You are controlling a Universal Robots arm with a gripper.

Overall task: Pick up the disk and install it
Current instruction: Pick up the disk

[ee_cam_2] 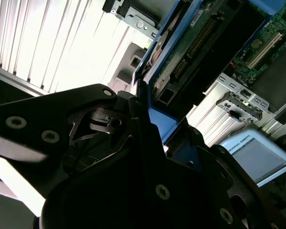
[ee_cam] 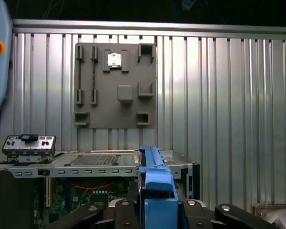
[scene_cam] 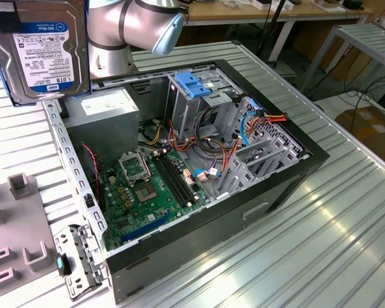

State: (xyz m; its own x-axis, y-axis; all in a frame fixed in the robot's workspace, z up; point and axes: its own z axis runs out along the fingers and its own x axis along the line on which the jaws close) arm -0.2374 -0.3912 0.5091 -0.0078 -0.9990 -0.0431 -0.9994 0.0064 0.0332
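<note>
The disk is being held by the gripper, clamped between its fingers, up off the table at the exterior view's left. The open computer case is being borne by that table, with the fixture plate beside it at the exterior view's left. Inside the case, the motherboard is being backed by the power-supply box and, to the exterior view's right of it, the drive cage.
</note>
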